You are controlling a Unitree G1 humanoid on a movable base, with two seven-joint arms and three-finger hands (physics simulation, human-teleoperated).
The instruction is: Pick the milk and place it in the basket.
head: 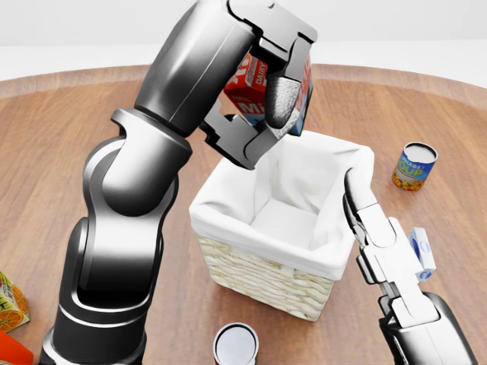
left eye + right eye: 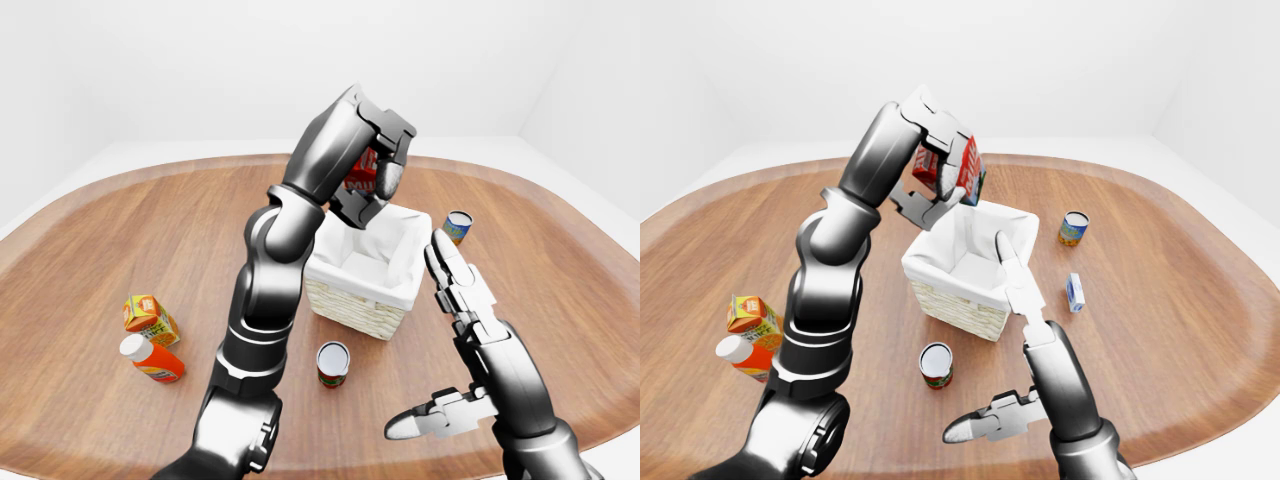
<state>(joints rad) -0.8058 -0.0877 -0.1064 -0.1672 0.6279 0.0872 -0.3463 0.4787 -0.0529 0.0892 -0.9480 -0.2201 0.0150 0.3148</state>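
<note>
The milk [image 1: 249, 93], a red, white and blue carton, hangs tilted in the air over the top-left corner of the basket [image 1: 259, 277]. My left hand [image 1: 266, 106] is shut on it, fingers wrapped over its top and side. The basket is wicker with a white cloth lining, and nothing shows inside it. My right hand [image 1: 365, 220] is open, its fingers stretched straight along the basket's right wall, close to the cloth rim. It holds nothing.
On the wooden table, a soup can [image 1: 415, 165] stands at the right and a small blue-white carton [image 1: 421, 251] lies beside my right hand. Another can [image 1: 236, 344] stands below the basket. An orange juice carton [image 2: 150, 318] and a bottle [image 2: 150, 358] lie at the left.
</note>
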